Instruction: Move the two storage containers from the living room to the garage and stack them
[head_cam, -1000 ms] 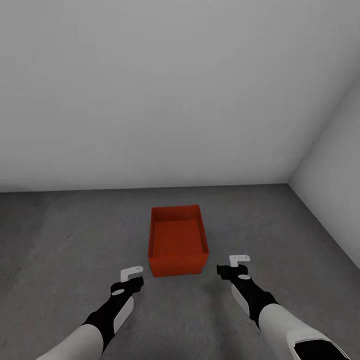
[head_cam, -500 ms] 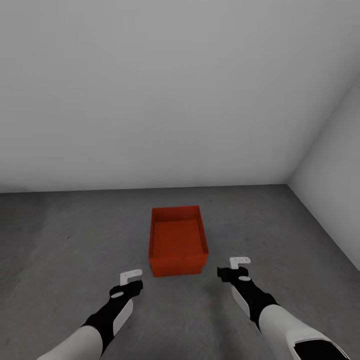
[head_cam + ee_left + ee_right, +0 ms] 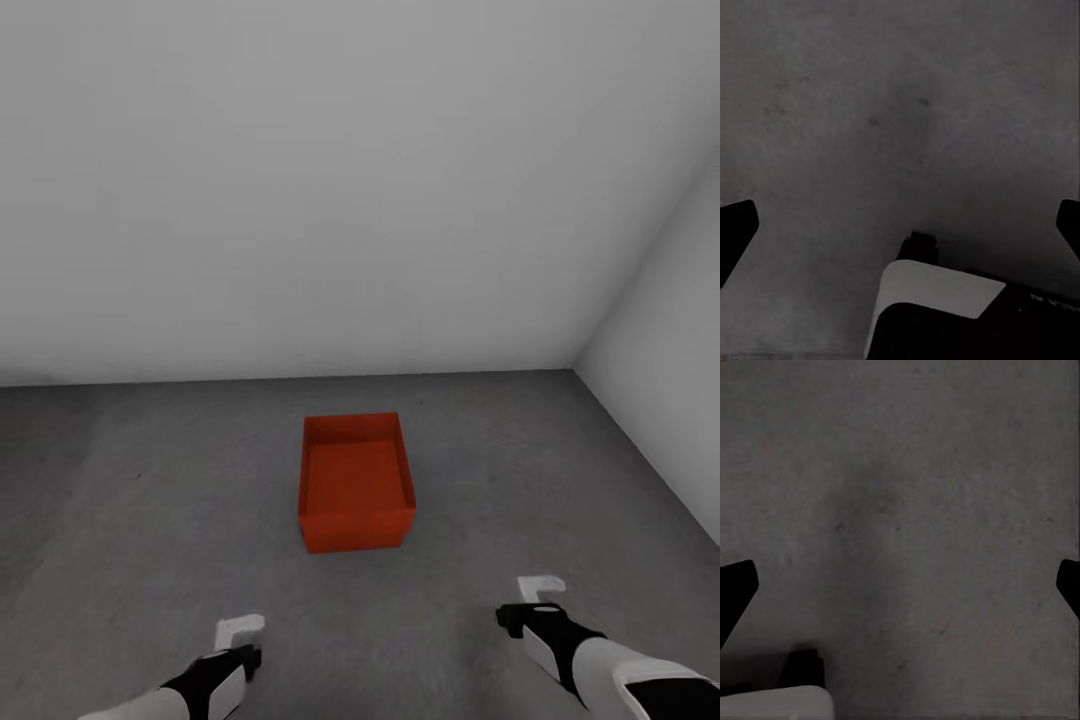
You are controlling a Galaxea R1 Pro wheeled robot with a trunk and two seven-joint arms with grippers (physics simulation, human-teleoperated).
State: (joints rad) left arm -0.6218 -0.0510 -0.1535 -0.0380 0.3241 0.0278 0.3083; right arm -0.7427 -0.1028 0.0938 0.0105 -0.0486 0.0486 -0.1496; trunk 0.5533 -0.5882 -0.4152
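Since its walls look plain, smooth and rigid, the storage container [image 3: 356,482] should handle as a light, stiff, rather slippery box; grip it by two opposite rims. It sits upright and open-topped on the dark grey floor [image 3: 150,500], at 12 o'clock, near the white wall [image 3: 300,200]. The left pincer [image 3: 238,632] at 7 o'clock and the right pincer [image 3: 538,590] at 5 o'clock are spread wide, holding nothing, well apart from the box.

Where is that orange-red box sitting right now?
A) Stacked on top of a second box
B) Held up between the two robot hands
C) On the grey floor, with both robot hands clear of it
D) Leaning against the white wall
C: the storage container rests flat on the floor, well short of the wall, while the left gripper and right gripper hang apart from it, nearer the robot.
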